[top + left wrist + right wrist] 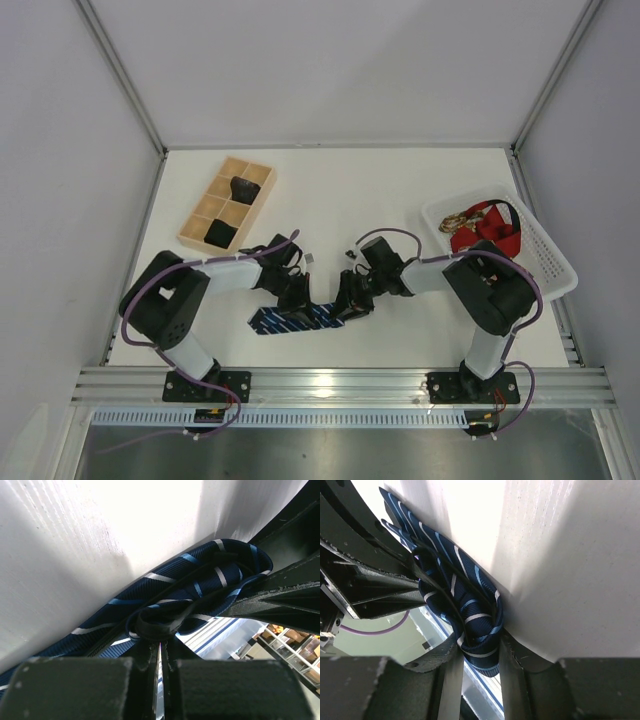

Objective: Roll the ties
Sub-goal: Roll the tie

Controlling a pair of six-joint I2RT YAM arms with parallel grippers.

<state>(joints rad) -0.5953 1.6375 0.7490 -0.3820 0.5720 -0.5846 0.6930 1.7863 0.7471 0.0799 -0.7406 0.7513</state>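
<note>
You held the navy tie point(285, 320) on the table point(400, 190) near its front edge: left gripper point(160, 645) clamped on an inner fold as anchor, right gripper point(480, 652) clasping the outer loop, apparently so the roll stayed tight

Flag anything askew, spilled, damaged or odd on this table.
Nothing stands out. The navy tie lies bunched at one end between the left gripper and right gripper, as mid-roll. Two dark rolls sit in separate compartments of the wooden tray; the red tie is heaped in the white basket.
</note>
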